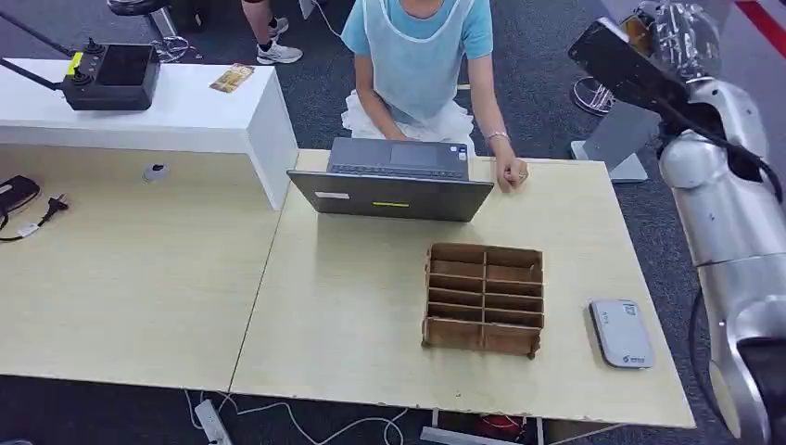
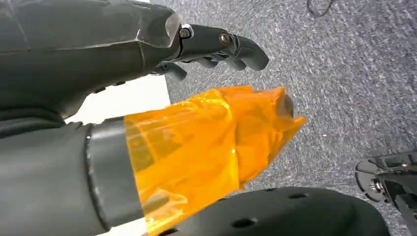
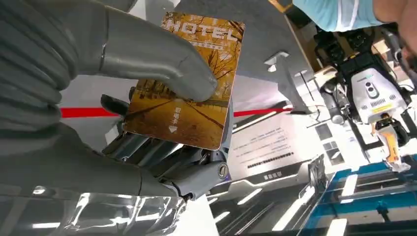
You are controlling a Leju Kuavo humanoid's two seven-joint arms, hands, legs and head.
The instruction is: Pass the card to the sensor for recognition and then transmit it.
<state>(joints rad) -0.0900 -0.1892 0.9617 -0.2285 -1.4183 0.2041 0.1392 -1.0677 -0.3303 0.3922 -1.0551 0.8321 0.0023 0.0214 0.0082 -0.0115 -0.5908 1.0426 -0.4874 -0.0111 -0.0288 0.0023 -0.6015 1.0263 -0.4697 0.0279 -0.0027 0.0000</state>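
A yellow hotel card [image 3: 187, 83] with an autumn tree picture is pinched in my right hand [image 3: 147, 98], the thumb pressing on its face and the fingers [image 3: 162, 157] behind it. In the head view, my right hand [image 1: 675, 28] is raised high at the far right, beyond the table's edge. The grey-white card sensor [image 1: 621, 332] lies flat on the table's near right corner, well below that hand. My left hand [image 2: 216, 46] hangs over grey carpet with its fingers apart and nothing in them; its thumb [image 2: 206, 147] is wrapped in orange film.
A brown wooden divider box [image 1: 484, 298] stands left of the sensor. A person [image 1: 417, 56] sits behind an open laptop [image 1: 394, 181] at the far side of the table [image 1: 352, 315]. Another card [image 1: 232, 78] and a black controller [image 1: 111, 76] lie on the white counter.
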